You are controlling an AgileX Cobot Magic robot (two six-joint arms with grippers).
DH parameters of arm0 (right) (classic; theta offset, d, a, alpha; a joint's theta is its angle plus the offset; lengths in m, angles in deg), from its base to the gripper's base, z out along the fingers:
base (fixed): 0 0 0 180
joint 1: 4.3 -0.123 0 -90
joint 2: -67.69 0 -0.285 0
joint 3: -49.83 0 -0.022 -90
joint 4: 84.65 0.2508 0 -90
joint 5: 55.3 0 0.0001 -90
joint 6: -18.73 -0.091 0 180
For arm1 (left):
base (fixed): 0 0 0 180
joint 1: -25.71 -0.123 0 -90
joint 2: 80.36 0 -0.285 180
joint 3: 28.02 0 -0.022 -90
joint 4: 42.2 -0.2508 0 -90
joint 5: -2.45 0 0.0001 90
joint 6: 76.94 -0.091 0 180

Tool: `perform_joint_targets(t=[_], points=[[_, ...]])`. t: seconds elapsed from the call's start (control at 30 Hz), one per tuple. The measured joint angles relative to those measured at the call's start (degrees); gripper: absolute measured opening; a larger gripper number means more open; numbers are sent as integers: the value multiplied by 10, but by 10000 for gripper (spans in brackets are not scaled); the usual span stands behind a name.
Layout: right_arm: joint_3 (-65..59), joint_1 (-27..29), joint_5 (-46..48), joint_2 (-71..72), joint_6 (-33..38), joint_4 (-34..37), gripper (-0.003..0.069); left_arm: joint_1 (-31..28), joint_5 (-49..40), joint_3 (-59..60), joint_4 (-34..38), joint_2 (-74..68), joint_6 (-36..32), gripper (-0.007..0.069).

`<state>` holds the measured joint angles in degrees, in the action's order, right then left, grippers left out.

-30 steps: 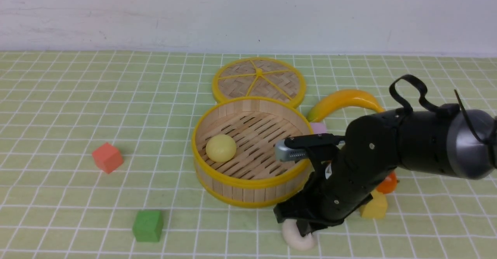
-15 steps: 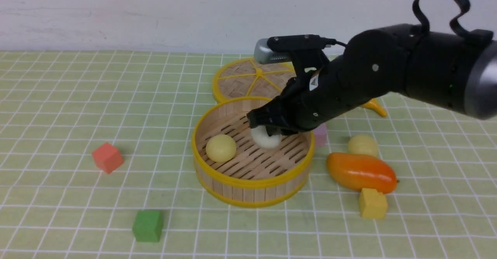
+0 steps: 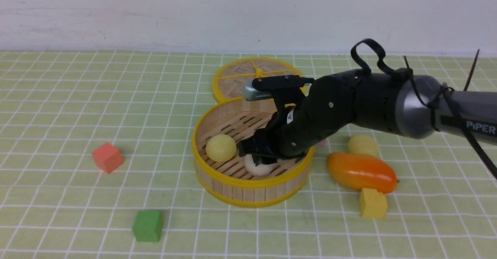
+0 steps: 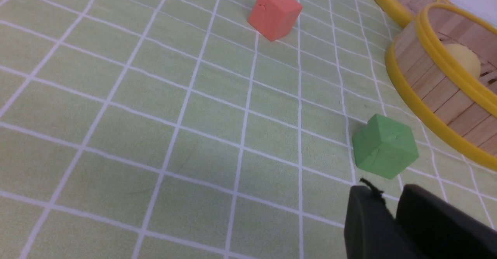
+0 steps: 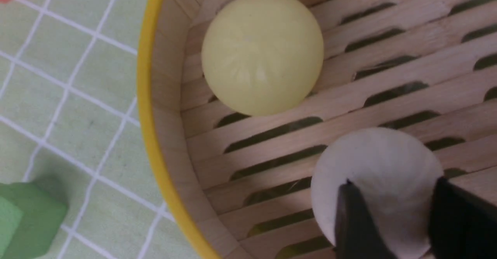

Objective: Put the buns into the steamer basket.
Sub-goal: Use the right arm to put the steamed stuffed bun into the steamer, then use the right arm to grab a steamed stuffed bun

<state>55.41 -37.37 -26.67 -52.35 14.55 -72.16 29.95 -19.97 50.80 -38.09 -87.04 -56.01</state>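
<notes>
Right wrist view: the right gripper [image 5: 393,185] straddled the white bun [image 5: 372,162] on the basket [image 5: 149,96] floor, near a yellow bun [image 5: 262,53]; whether it gripped, I could not tell. A third bun [image 3: 363,145] lay outside. The left gripper [image 4: 388,191] sat partly open, empty.

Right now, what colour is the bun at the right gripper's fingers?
Off-white bun; clearest in the right wrist view.

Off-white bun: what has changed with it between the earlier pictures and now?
The right gripper carried the off-white bun from in front of the steamer basket into it, down to its floor; release is unclear. The yellow bun inside and the green cube stayed.
</notes>
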Motion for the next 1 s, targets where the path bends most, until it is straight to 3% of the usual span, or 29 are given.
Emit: perform_joint_targets(t=[0.2, 0.3, 0.57, 1.0], points=[[1, 23, 18, 47, -1, -16, 476, 0, 0, 0, 0, 0, 0, 124], [1, 60, 38, 80, -1, -35, 496, 0, 0, 0, 0, 0, 0, 127], [2, 215, 77, 101, -2, -68, 470, 0, 0, 0, 0, 0, 0, 130], [2, 239, 60, -7, -2, -57, 374, 0, 0, 0, 0, 0, 0, 144]])
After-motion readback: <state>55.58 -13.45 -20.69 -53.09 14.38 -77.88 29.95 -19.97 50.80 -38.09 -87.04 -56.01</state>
